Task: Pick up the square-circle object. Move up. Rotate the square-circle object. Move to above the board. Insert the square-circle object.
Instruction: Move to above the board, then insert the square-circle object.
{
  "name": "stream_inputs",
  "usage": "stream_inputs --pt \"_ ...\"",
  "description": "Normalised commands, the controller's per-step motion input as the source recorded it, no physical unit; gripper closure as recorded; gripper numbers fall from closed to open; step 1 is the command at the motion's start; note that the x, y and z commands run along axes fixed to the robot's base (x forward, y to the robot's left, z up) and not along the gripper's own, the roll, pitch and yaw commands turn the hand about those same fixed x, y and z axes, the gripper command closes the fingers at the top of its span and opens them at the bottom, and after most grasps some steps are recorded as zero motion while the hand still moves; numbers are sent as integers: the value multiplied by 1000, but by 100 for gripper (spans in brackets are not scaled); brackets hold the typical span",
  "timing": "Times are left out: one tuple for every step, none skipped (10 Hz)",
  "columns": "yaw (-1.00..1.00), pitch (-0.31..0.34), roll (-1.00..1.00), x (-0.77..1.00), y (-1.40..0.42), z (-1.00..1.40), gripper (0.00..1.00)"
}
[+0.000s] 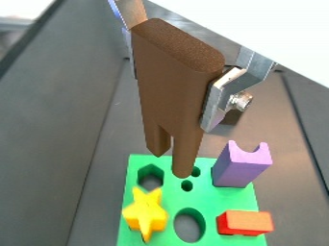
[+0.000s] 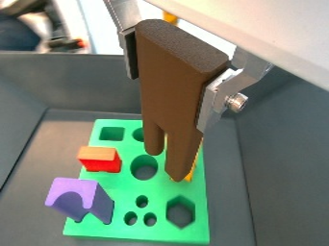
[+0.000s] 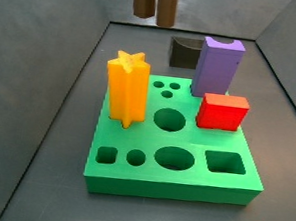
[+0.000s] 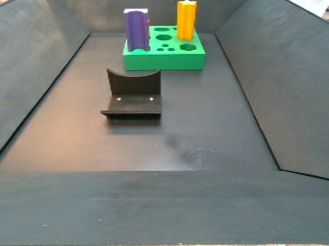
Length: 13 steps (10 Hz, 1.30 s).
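Nothing clamped between fingers, above board

Brown fingers, silver gripper, perhaps matte green board

Matt brown tool fingers, silver metal brackets — smooth green board

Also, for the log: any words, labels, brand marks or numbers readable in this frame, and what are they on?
None readable in any view.
The gripper, above the board, is shut on nothing: no markings on either of them.
The purple block, yellow star prism, red block and fixture are unmarked too.
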Motion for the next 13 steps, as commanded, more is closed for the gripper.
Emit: stream_inputs --pt "1000 144 55 112 -188 55 100" --pt "1000 152 63 88 -124 43 100" --pt "1000 172 75 84 -80 25 100" --pt "1000 209 92 89 -57 22 100" --pt "1000 230 103 90 -52 22 100" --pt "1000 274 138 86 -45 20 100" --pt "769 244 140 80 -39 19 100" --pt "438 181 133 81 -35 16 100" --pt "316 154 131 82 -33 13 100" --pt "311 -44 104 0 -717 -109 100" --pt "260 -24 124 0 -666 -231 100" --pt "246 -66 110 -51 -580 -237 100" --pt "257 -76 94 -51 -560 -200 100"
